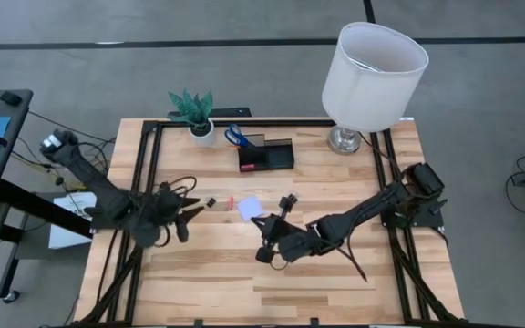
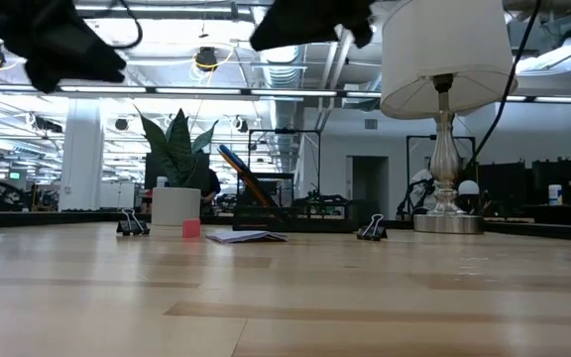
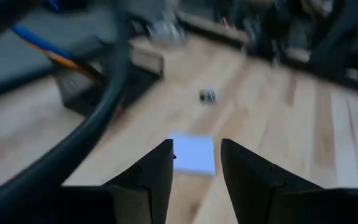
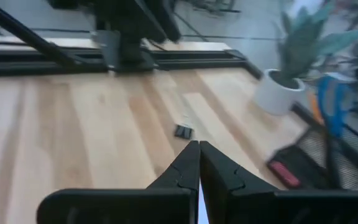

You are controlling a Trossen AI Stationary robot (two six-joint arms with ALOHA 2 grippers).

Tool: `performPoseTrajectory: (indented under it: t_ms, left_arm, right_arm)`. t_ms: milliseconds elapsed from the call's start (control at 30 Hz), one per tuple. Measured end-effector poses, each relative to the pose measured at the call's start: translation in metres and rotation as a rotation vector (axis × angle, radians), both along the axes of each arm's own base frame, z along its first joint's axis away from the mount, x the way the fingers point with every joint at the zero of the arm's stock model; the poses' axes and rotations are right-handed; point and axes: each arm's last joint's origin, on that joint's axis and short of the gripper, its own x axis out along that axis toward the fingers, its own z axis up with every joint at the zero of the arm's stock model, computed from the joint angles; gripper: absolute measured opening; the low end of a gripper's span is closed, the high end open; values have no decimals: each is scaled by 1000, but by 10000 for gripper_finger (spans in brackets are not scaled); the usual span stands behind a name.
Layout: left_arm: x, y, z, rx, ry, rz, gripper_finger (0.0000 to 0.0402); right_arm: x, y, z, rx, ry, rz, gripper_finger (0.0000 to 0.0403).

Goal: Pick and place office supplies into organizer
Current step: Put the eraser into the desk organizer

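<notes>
High view: I have both arms low over the desk (image 1: 354, 273). The organizer (image 1: 265, 156) sits at the far edge, scissors (image 1: 236, 137) standing inside it for storage. The note pad (image 1: 251, 209) lies mid-desk between the arms, binder clips (image 1: 211, 202) beside it. My left hand (image 1: 182, 225) is half spread, empty; my right hand (image 1: 281, 221) is pinched tight, empty. No legible writing.

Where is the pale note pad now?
In the high view, the note pad lies mid-table, in front of the organizer, beside the small red bit.
</notes>
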Motion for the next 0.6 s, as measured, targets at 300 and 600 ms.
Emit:
performPoseTrajectory:
  t_ms: [300,600]
  left_arm:
    - [7,-35,-42,77,-163,189,125]
    - [38,-42,-86,-37,-227,325,125]
  right_arm:
    - [-21,9,-7,-255,65,-214,1]
    - [-38,1,-16,-359,140,-327,1]
